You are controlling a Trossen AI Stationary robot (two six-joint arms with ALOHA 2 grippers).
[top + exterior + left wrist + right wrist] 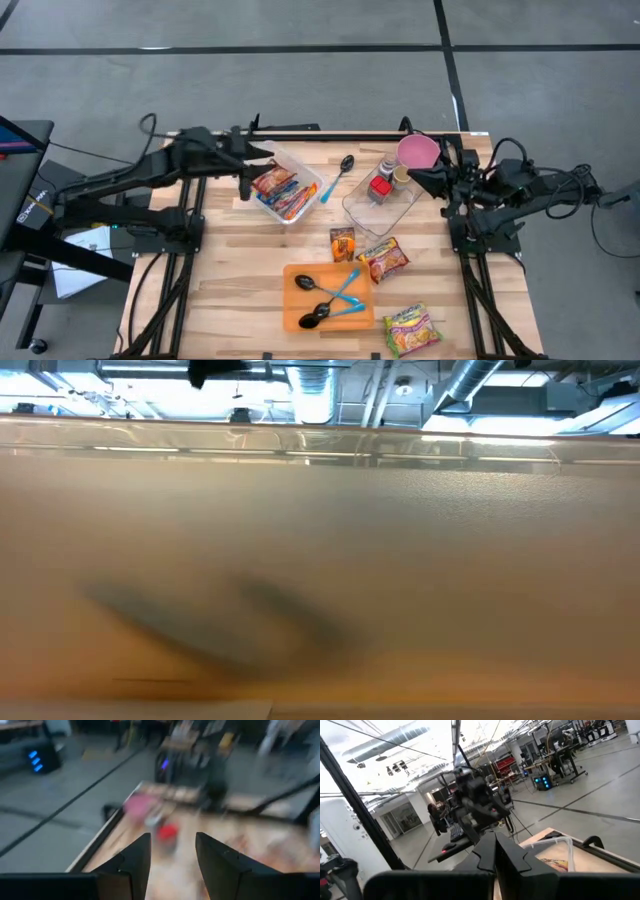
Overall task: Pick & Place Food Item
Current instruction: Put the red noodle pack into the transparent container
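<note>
Packets in the bin, my hand clear above

The snack packets (279,189) lie in the clear bin (300,160); my left gripper (262,152) hovers at its far edge, fingers partly apart, empty. My right gripper (415,178) waits closed by the pink cup (417,151).

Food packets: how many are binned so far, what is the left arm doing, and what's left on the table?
Done: colourful snack packets lie in the white bin. In hand: nothing visible; the left gripper is at the bin's edge, fingers apart with nothing between them. The right gripper waits shut by the clear container. Left: three packets on the table, a small orange one, a red noodle pack and a green-edged pack.
</note>
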